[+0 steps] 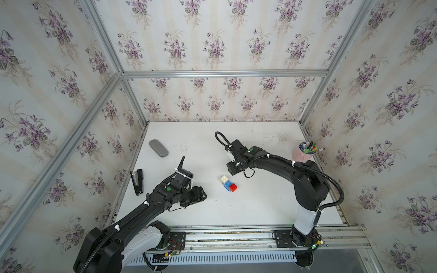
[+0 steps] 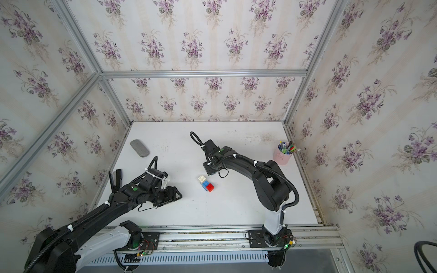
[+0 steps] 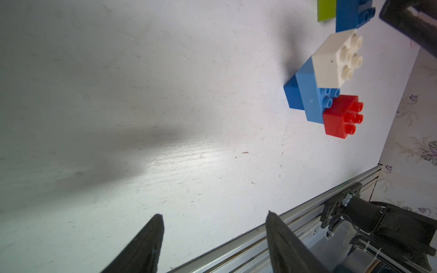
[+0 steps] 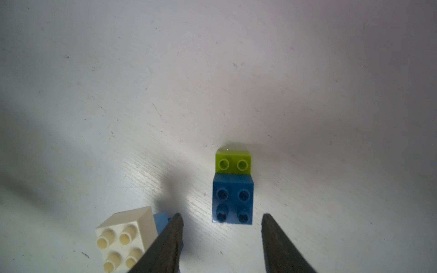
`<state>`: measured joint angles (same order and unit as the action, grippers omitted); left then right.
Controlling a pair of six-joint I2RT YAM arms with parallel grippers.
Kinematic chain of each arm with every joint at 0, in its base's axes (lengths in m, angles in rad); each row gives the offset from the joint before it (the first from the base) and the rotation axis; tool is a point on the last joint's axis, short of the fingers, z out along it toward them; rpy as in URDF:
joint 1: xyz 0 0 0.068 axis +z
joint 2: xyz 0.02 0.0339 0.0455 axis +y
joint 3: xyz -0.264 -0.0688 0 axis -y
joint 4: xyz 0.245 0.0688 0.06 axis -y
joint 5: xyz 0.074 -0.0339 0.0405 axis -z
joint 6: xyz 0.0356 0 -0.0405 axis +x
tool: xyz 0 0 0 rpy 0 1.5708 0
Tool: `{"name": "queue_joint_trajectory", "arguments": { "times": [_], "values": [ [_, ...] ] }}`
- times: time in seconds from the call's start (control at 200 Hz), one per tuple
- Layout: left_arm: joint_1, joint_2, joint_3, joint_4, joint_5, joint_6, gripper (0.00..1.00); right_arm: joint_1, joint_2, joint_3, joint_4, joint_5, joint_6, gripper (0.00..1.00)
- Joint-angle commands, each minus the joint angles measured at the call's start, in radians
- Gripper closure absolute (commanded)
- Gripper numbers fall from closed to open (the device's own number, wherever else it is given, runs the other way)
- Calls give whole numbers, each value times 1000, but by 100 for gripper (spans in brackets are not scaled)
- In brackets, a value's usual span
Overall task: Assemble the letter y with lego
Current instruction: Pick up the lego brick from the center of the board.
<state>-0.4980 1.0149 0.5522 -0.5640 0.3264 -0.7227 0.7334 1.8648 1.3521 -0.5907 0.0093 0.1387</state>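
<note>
While my right gripper hangs over the table at about 1 o'clock of the main cluster, its jaws stand moderately apart and clamp nothing. A dark blue brick sits on a lime green brick just ahead of my two fingertips, in line with the gap between them and narrower than it, touching neither. Past that brick's far edge two studs of the lime green brick show, and the two bricks touch. Both top views hide this pair beneath my right wrist.

My other lego stands a little toward 6 o'clock of the table's middle. The light blue brick carries the white brick on one end and the red brick on the other, with a few light blue studs showing between them. A second dark blue brick lies beneath it. In both top views the white end points to 11 o'clock and the red end to 5 o'clock. The white brick is the one nearest the blue-and-green pair, close to it but apart.

My left gripper hangs at 9 o'clock of the cluster, well apart from it, jaws wide and empty.

A stapler lies at the 9 o'clock edge, a grey pad at 10 o'clock, and a pink cup of pens at 2 o'clock.
</note>
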Motion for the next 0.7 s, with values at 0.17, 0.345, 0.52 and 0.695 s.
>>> {"name": "queue_joint_trajectory", "arguments": {
  "times": [0.17, 0.345, 0.52, 0.695],
  "values": [
    [0, 5, -7, 13, -1, 0, 30, -17, 78, 22, 32, -9, 17, 46],
    [1, 5, -11, 14, -3, -4, 30, -22, 116, 38, 39, -17, 12, 49],
    [0, 1, -13, 13, -5, -6, 30, -28, 142, 46, 43, -32, 9, 56],
    [0, 1, -15, 12, -7, -7, 30, -30, 149, 53, 39, -39, 1, 64]
  ]
}}
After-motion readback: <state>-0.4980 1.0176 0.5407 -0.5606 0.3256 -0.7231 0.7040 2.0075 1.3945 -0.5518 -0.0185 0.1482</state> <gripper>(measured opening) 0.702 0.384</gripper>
